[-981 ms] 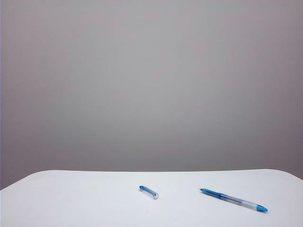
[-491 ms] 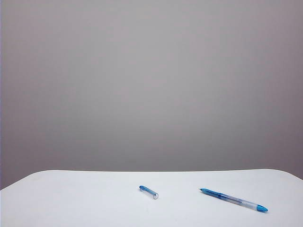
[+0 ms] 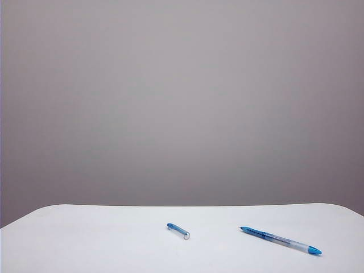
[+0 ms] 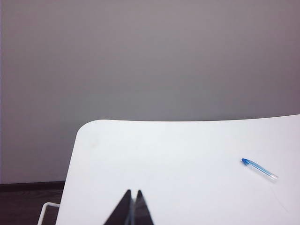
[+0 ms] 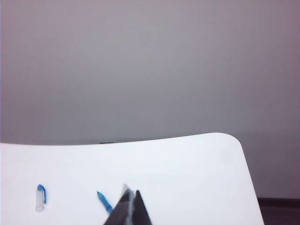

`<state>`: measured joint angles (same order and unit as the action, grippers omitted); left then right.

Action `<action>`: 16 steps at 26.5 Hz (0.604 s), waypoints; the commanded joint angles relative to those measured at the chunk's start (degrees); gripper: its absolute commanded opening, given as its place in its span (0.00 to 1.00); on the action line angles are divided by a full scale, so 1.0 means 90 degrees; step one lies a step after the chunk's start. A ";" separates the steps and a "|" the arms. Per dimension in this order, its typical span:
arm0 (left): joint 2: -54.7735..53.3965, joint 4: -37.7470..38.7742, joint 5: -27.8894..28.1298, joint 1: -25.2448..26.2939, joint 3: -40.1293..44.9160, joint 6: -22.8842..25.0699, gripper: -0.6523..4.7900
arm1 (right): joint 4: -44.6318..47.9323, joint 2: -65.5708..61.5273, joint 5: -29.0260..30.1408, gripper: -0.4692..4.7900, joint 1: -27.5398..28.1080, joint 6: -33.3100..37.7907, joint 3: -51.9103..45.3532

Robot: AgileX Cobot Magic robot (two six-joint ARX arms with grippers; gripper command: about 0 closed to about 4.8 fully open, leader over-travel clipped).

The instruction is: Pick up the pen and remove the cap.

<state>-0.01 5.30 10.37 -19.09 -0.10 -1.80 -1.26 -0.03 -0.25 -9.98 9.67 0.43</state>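
The white table point(image 3: 102, 244) was seen with a rounded far edge and curved corners at left and right; wide bare surface lay all around the two small items. The pen point(image 3: 280, 241) was found lying flat on the right side of the table, tip toward the middle, blue end plug toward the right edge. The cap point(image 3: 178, 230) was found lying apart from it, near the middle, off the pen. Neither arm was seen in the exterior view. The left gripper point(image 4: 132, 206) was seen in its wrist view high over the table's near left part, jaws pressed together on nothing, the cap point(image 4: 259, 169) well off ahead. The right gripper point(image 5: 131, 206) was likewise seen with jaws closed and empty, the pen's tip point(image 5: 104, 201) showing just beside its fingers, the cap point(image 5: 41, 197) farther off. Against the earlier exterior frames, pen and cap were unmoved. A plain grey wall point(image 3: 182, 102) was noted behind the table.
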 commanded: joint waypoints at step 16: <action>-0.0002 0.0437 -0.0296 0.0597 -0.0024 -0.0034 0.11 | -0.0974 -0.0015 -0.0682 0.09 0.0005 -0.0301 -0.0041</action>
<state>-0.01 8.99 9.82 -15.53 -0.21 -1.80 -10.63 -0.14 -2.87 -9.98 6.61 0.43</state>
